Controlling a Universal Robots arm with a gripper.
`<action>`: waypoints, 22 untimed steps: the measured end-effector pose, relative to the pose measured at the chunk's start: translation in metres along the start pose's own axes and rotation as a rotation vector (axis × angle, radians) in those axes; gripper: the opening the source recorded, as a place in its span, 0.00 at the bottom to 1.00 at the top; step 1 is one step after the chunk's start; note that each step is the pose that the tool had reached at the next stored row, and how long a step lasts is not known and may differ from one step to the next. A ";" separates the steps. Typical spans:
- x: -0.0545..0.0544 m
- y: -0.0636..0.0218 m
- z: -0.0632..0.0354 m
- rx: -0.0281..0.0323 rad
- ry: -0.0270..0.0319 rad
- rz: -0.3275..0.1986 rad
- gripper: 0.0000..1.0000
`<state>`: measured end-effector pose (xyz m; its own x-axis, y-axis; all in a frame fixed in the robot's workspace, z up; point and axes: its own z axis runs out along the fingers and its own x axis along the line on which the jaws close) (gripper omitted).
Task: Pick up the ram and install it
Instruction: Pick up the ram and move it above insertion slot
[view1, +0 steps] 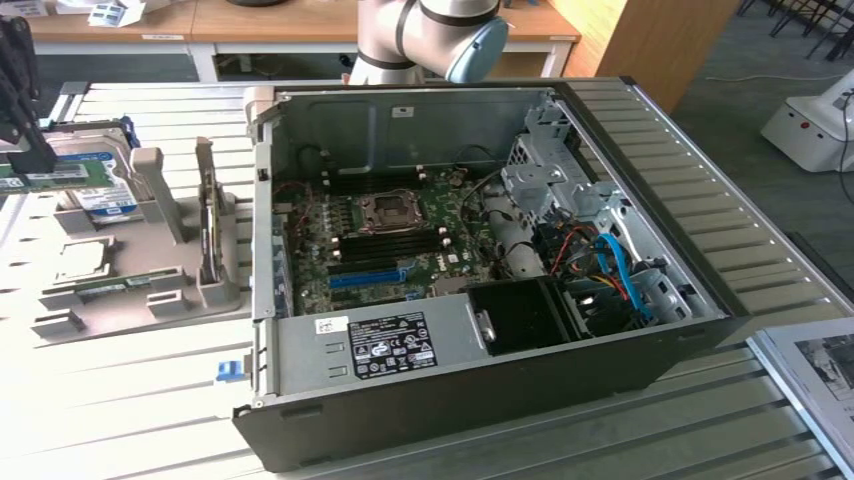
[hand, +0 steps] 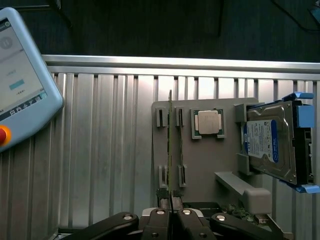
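Note:
The ram is a thin green stick with a white label. It hangs above the grey holder tray at the exterior view's far left. My gripper is shut on its upper edge. The wrist view shows the ram edge-on, running away from my gripper, whose fingers press on it from both sides. Below it are the tray's slot clips. The open computer case lies to the exterior view's right, with its motherboard and dark memory slots exposed.
On the tray sit a silver processor, a hard drive with a blue-white label in blue brackets, and another thin stick in a slot. A teach pendant rests on the slatted metal table. A blue slot strip crosses the motherboard.

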<state>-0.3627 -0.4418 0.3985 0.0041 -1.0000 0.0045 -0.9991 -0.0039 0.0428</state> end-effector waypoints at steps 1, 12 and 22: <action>0.000 -0.0006 0.0000 0.0001 0.0000 0.000 0.12; 0.000 -0.0205 -0.0009 -0.0001 0.0001 0.000 0.12; 0.000 -0.0413 -0.0018 -0.0001 0.0001 0.000 0.12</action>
<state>-0.3213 -0.4418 0.3986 0.0042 -1.0000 0.0046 -0.9991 -0.0040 0.0428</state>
